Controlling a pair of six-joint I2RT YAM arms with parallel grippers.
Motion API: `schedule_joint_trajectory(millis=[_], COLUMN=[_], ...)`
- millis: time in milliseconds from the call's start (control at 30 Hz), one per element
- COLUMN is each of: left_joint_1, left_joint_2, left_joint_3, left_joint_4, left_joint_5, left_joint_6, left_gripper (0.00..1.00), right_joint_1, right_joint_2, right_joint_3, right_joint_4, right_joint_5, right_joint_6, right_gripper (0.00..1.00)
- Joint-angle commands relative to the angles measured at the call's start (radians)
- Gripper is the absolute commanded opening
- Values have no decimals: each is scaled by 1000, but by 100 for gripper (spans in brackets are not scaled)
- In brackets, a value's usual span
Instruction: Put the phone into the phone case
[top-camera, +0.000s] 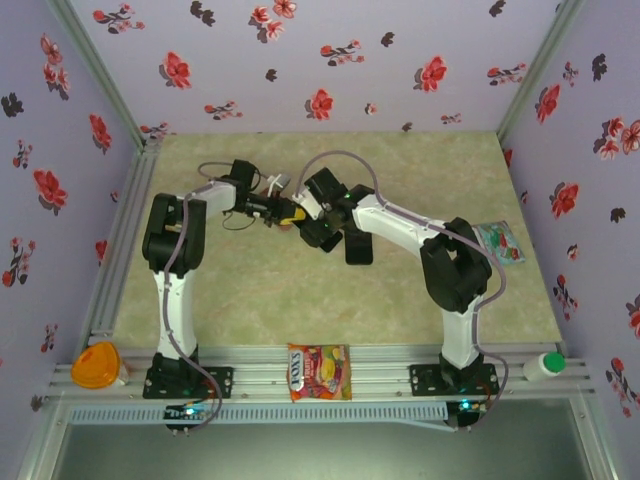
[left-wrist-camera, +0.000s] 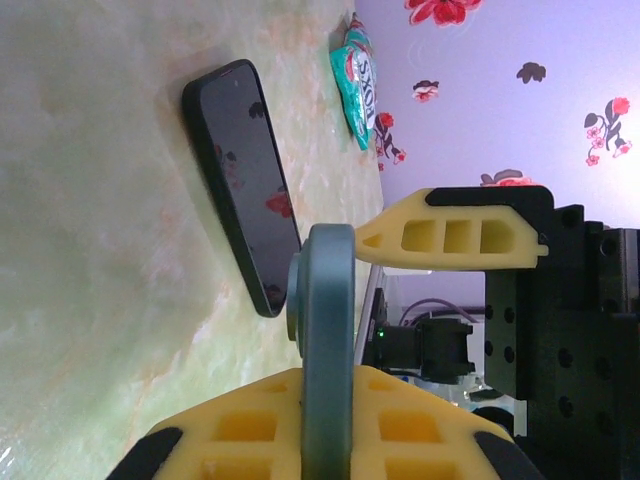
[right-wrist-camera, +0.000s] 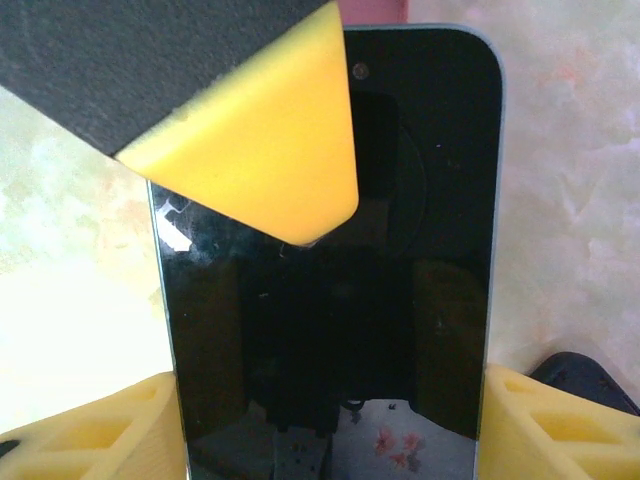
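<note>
Your phone (right-wrist-camera: 330, 300) faces the right wrist camera, a dark glass screen with a pale blue rim, and it is held over the middle of the counter (top-camera: 250, 300), where the two arms meet. The right fingers (right-wrist-camera: 90, 435) are yellow and sit beside both long edges, opening around the phone. The left fingers (left-wrist-camera: 450, 235) are closed on the same phone across its thin side. In the right wrist view, one of them lies flat on the screen, with its tip near the upper middle of the glass. In the left wrist view you see the phone edge-on as a grey-blue slab clamped between the yellow pads. The phone case (left-wrist-camera: 240, 170) is a black glossy slab lying flat on the counter beyond the held phone. From above it sits just to the right of the fingers, beside the right arm's wrist. You can tell from these views that the phone does not touch the case. Further out, a green snack packet (left-wrist-camera: 358, 85) lies near the right wall, well apart from the case. On the near rail, between the two arm bases, there is a bright candy bag (top-camera: 320, 372). An orange lid (top-camera: 95, 365) sits at the left end of that rail, and a white bottle (top-camera: 545, 365) lies at the right end.
</note>
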Motion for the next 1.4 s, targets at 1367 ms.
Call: schedule_joint_trajectory(millis=[1367], left_joint_1=[-34], left_joint_2=[-367], left_joint_3=[-411], left_joint_4=[873], left_joint_5=[-252], left_joint_6=[-841], left_gripper=[0], right_joint_1=[-397], right_joint_2=[-142], right_joint_3=[-738], right_joint_4=[1459], right_joint_5=[-781], right_joint_6=[1207], right_gripper=[70])
